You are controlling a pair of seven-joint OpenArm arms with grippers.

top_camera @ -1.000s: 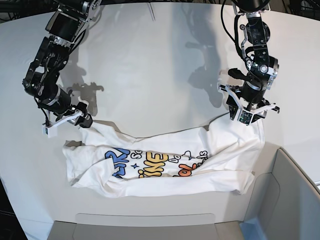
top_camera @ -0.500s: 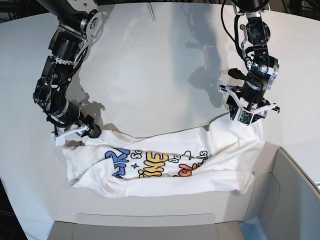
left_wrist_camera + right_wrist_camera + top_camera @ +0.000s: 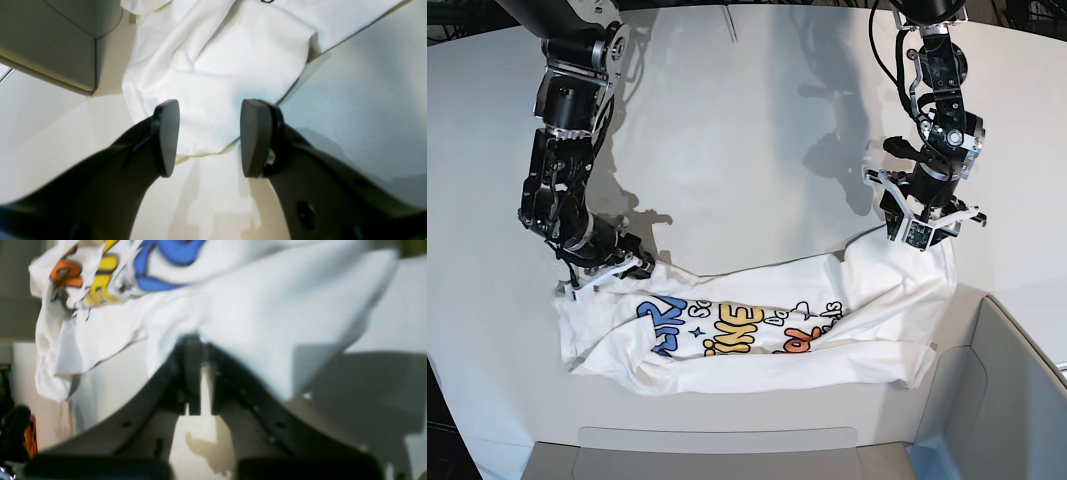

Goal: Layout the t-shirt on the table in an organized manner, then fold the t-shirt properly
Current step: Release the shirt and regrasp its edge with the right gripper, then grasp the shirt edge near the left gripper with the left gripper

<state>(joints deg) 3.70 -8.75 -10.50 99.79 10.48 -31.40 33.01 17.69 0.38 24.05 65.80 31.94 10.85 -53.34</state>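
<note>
Now right fingers (image 3: pixel 196 350) pinch t-shirt (image 3: pixel 267 316); left fingers (image 3: pixel 166 136) spread.

t-shirt (image 3: pixel 757 325) on table (image 3: pixel 747 130), left claw (image 3: pixel 924 230) and right claw (image 3: pixel 605 272) at its opposite corners

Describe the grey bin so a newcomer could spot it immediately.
Start from the big white table and go to its near edge, below the crumpled t-shirt with its colourful lettering. The grey bin wraps that corner, and one wall rises beside the shirt's plain end. It is the only rigid, walled, dull grey thing; everything beside it is flat white or soft cloth.
</note>
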